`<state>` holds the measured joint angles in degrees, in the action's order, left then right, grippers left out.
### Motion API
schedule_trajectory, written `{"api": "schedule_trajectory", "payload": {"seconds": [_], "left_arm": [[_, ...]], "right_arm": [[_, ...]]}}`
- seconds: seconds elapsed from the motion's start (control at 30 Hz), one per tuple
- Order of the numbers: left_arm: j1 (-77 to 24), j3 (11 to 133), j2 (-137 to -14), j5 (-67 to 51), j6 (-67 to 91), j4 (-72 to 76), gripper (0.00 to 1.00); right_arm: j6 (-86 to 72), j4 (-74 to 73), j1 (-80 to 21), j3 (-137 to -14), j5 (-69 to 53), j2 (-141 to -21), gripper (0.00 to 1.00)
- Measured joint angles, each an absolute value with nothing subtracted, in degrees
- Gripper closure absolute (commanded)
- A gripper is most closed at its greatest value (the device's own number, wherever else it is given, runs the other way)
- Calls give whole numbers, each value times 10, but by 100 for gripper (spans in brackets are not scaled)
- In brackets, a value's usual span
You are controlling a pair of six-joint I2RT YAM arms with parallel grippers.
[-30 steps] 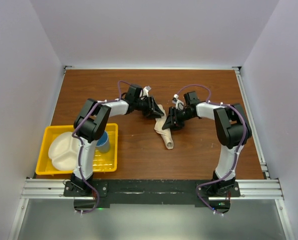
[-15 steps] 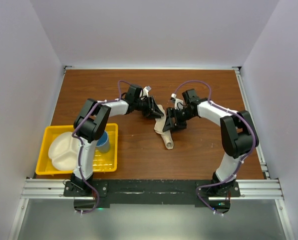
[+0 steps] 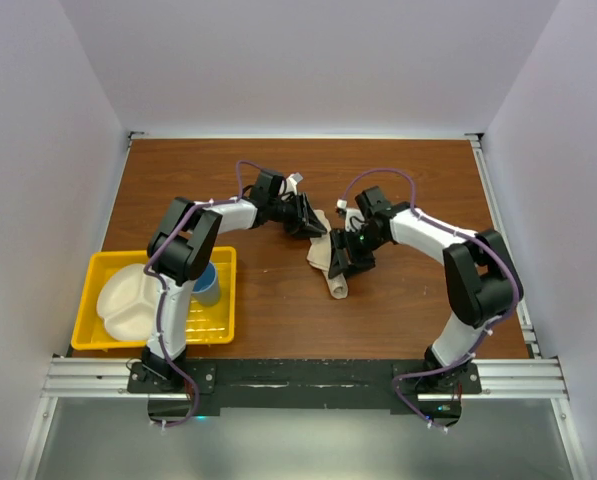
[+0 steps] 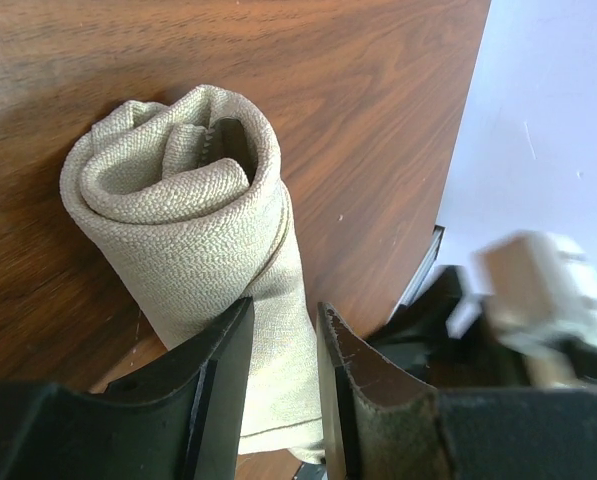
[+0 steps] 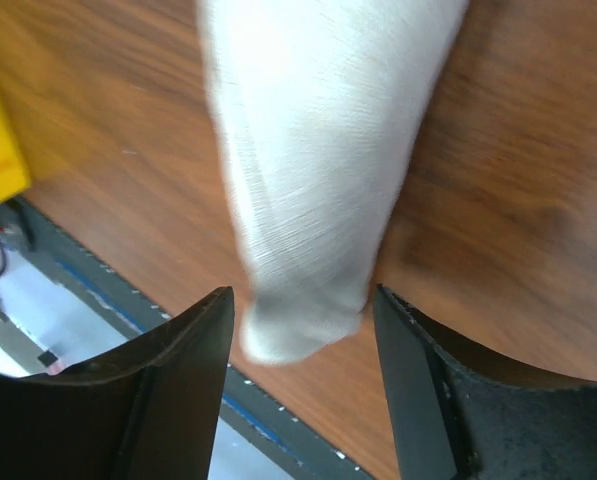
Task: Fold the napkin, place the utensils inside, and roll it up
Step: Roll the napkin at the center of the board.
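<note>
The beige napkin (image 3: 336, 287) lies rolled into a tube on the wooden table, running from the middle toward the near edge. In the left wrist view its coiled far end (image 4: 178, 190) faces the camera. My left gripper (image 3: 312, 224) is shut on that far part of the roll, and cloth fills the gap between its fingers (image 4: 283, 330). My right gripper (image 3: 342, 262) stands open over the near part of the napkin (image 5: 318, 150), one finger on each side (image 5: 303, 320) with table showing in the gaps. The utensils are hidden.
A yellow tray (image 3: 226, 258) sits at the near left, holding a white divided plate (image 3: 126, 300) and a blue cup (image 3: 208, 286). White walls enclose the table on three sides. A metal rail (image 3: 308, 375) runs along the near edge.
My right gripper has opened and slid along the roll toward its near end. The left gripper and the napkin's far end have stayed put.
</note>
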<state>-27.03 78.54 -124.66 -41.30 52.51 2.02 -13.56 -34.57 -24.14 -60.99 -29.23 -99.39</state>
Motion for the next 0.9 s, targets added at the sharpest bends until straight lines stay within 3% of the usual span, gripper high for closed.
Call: {"api": "schedule_trajectory", "payload": {"seconds": [0.17, 0.23, 0.27, 0.43, 0.63, 0.9], "left_arm": [[-270, 786, -1246, -413, 518, 18, 63], [-270, 785, -1246, -413, 516, 17, 63], [-270, 786, -1246, -413, 515, 17, 63], [-270, 786, -1246, -413, 514, 16, 64], [-270, 786, -1246, -414, 514, 12, 64], [-271, 785, -1246, -413, 514, 6, 64]], "right_arm": [[-141, -373, -241, -680, -289, -955, 42], [-150, -361, -242, -700, -295, -947, 53], [-155, -352, -242, -704, -298, -945, 63], [-185, -284, -242, -671, -325, -969, 87], [-215, -186, -242, -547, -364, -1011, 91], [-216, -189, -244, -539, -384, -987, 85]]}}
